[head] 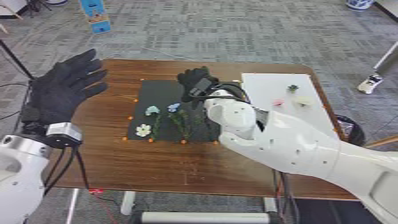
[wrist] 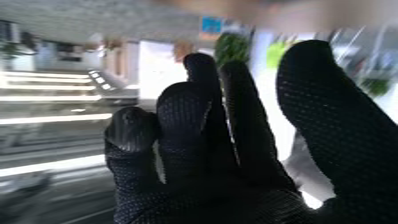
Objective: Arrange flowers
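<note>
My right hand [head: 194, 82] has relaxed fingers, with the thumb wide apart. The blue flower [head: 173, 107] lies on the black mat [head: 160, 90], left of these fingers and nearer to me; its long stem points toward me, blossom away.

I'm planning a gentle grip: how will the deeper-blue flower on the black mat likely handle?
The deeper-blue flower looks light: a small bloom on a slender green stem. Held at one end, it may droop, the stem being long. The greenery along it would probably hinder rolling.
</note>
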You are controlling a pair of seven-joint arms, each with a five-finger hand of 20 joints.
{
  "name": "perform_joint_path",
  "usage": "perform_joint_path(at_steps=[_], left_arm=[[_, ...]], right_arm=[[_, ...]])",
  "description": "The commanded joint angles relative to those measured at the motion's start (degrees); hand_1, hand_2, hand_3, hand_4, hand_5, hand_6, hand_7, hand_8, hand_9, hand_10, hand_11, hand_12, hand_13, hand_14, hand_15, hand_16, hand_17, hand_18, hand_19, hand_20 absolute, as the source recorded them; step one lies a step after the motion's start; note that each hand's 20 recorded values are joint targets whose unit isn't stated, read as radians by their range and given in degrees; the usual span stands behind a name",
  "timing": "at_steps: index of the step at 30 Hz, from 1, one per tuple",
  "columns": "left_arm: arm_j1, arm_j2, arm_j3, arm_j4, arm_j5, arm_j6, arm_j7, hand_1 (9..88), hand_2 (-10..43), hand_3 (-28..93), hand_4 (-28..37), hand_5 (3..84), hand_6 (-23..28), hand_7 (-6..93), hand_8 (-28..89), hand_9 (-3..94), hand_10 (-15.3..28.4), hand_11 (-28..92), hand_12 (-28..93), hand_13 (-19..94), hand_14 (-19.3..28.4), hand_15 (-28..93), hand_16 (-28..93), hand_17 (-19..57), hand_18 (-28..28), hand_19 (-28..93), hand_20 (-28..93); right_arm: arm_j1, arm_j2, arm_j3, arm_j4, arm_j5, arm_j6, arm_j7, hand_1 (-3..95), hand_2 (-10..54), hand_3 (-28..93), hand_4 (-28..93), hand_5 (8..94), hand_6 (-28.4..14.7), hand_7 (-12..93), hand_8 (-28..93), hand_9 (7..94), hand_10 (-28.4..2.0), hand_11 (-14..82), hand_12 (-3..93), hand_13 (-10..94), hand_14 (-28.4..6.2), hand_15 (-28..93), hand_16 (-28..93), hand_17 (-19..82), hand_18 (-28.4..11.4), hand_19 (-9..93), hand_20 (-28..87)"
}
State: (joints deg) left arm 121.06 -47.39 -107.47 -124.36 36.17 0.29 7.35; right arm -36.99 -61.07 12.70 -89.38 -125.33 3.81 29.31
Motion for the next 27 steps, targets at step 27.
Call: perform_joint_path(at_steps=[27], left_arm=[[7.7, -4.26, -2.92, -2.15, -0.36, 0.47, -0.49, 20.2, -4.8, 70, -28.3, 30.9, 2.7, 16.7, -9, 28.5, 11.9, 17, 16, 23, 13.9, 23, 2, -10.9, 22.7, 44, 8]], right_arm=[[-14.1, 27.1, 10.7, -0.2, -3.1, -0.4, 1.6, 49.2, -9.5, 70, -28, 44.6, -0.5, 26, -13, 49.0, -7.7, 22.5, 21.5, 54, -9.6, 86, 30, 30, -20.3, 89, 58]])
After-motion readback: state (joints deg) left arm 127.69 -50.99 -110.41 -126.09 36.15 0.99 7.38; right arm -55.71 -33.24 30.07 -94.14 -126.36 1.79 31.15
